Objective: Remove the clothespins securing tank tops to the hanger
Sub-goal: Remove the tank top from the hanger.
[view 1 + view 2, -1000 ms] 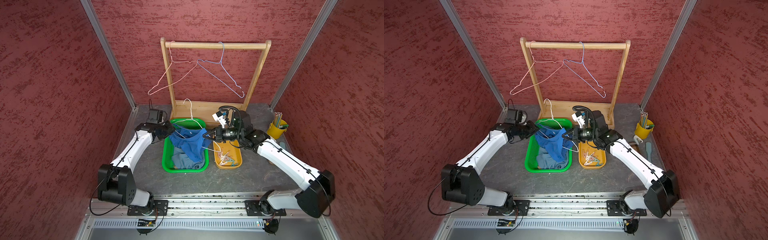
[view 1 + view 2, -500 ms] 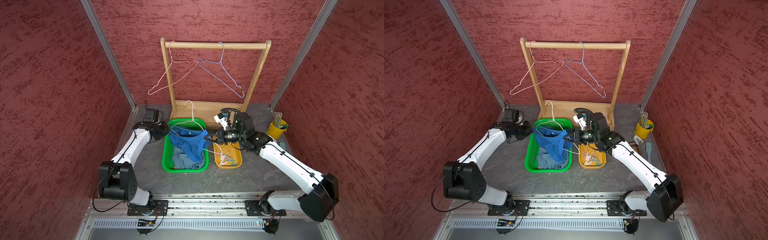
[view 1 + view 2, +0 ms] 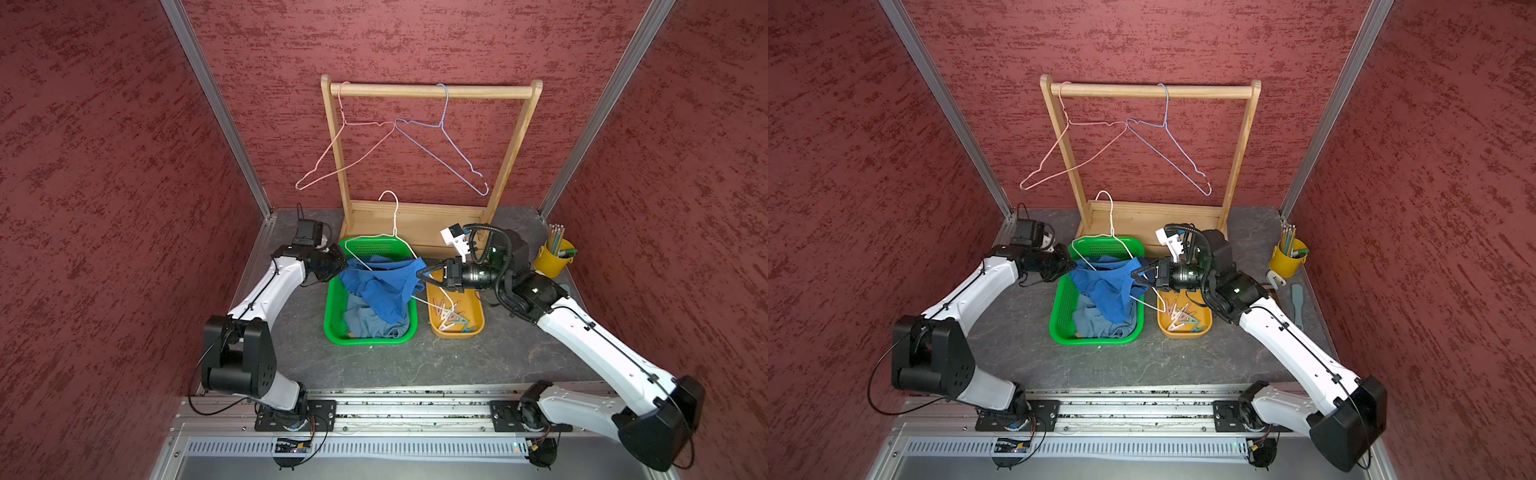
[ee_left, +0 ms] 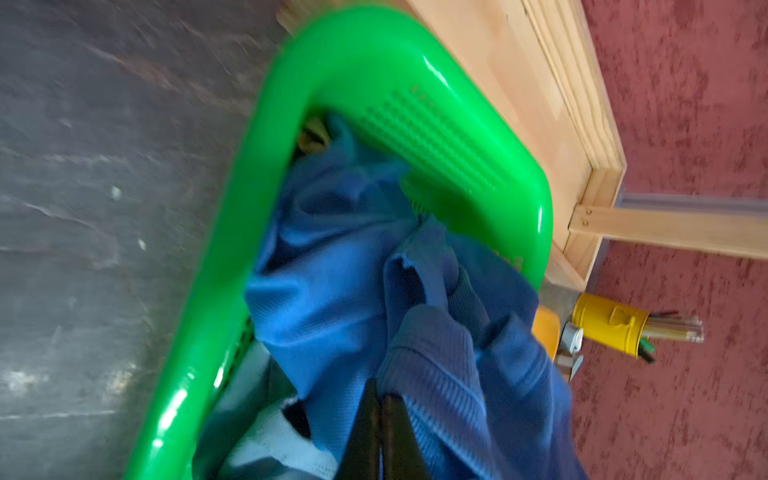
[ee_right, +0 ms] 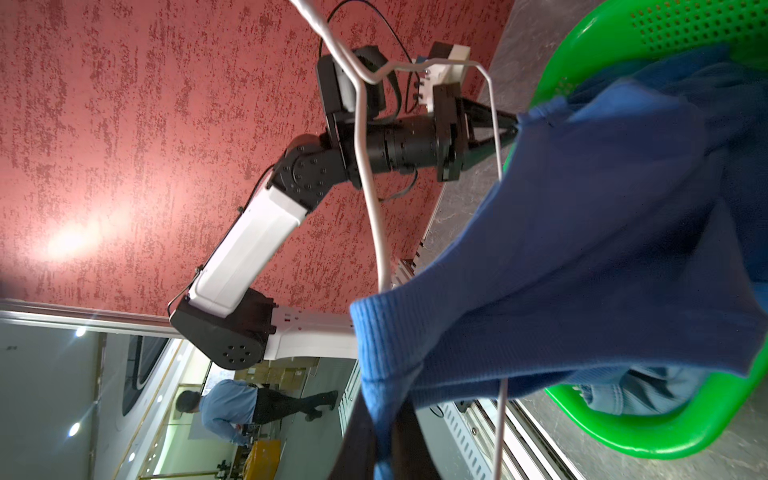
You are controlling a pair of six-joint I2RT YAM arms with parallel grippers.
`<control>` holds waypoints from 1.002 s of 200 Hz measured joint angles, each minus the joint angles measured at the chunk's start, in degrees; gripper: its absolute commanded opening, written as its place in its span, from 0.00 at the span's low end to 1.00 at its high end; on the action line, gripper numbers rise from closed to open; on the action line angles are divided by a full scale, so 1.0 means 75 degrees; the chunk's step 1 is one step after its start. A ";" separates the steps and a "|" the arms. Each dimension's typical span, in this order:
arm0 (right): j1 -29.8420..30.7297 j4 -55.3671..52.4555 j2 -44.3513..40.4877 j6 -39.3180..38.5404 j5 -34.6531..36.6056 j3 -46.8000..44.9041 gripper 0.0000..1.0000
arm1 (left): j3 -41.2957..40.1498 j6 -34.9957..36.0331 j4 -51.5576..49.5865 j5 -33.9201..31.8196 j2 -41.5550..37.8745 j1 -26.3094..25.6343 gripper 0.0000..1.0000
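The royal blue tank top hangs stretched over the green basket, on a white wire hanger that stands tilted above it. My left gripper is shut on the top's left corner; in the left wrist view its jaws are pinched together at the blue cloth. My right gripper is shut on the top's right edge, with blue fabric between its fingers. A grey-blue tank top lies in the basket. Several clothespins lie in the orange tray. I see none on the hanger.
A wooden rack stands at the back with a pink hanger and a blue hanger on its bar. A yellow cup of pencils sits at the right, behind my right arm.
My left gripper drew back a little from the basket, then came forward onto the blue top's left corner. The top is now stretched wider between both grippers.
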 measured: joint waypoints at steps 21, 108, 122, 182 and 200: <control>0.0047 0.0169 0.0408 0.0000 0.0172 0.0169 0.00 | -0.0341 -0.0393 -0.0187 -0.0070 -0.0816 -0.0609 0.59; 0.0621 -0.0064 0.1973 -0.0408 0.0688 0.0761 0.00 | 0.3212 0.1311 -0.2640 -0.2075 -0.2031 -0.0731 1.00; 0.0746 -0.0076 0.2078 -0.0411 0.0679 0.0766 0.00 | 0.3649 0.1667 -0.2614 -0.1979 -0.1617 -0.0799 0.96; 0.1070 -0.0006 0.2492 -0.0396 0.0638 0.1035 0.00 | 0.3555 0.1664 -0.2037 -0.0930 -0.0283 -0.1032 0.70; 0.1087 0.0087 0.2492 -0.0370 0.0609 0.1035 0.00 | 0.3418 0.1565 -0.1816 -0.0699 -0.0169 -0.1081 0.56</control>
